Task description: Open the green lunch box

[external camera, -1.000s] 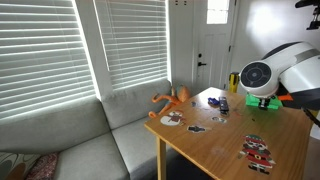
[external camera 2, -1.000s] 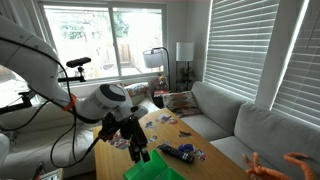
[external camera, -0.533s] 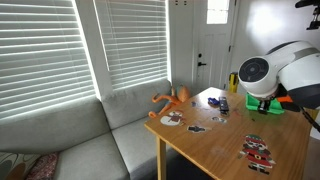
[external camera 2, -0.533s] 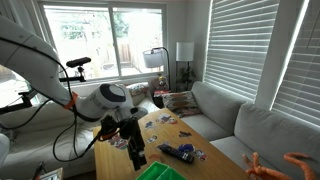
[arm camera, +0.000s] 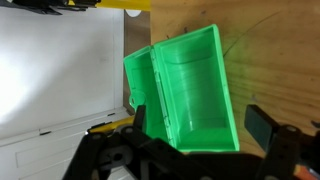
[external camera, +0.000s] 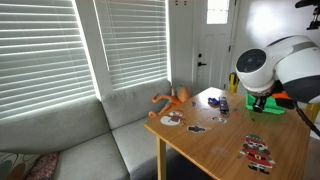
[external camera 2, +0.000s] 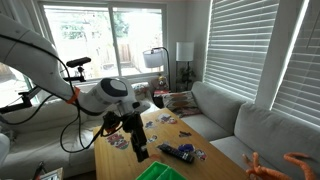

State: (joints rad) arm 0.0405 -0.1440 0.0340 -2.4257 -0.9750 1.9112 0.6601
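End effector spread wide, empty, poised above green lunch box; fingers at 9 and 3 o'clock of it. Box sits on wooden counter near edge, lid flipped open toward 9 o'clock.
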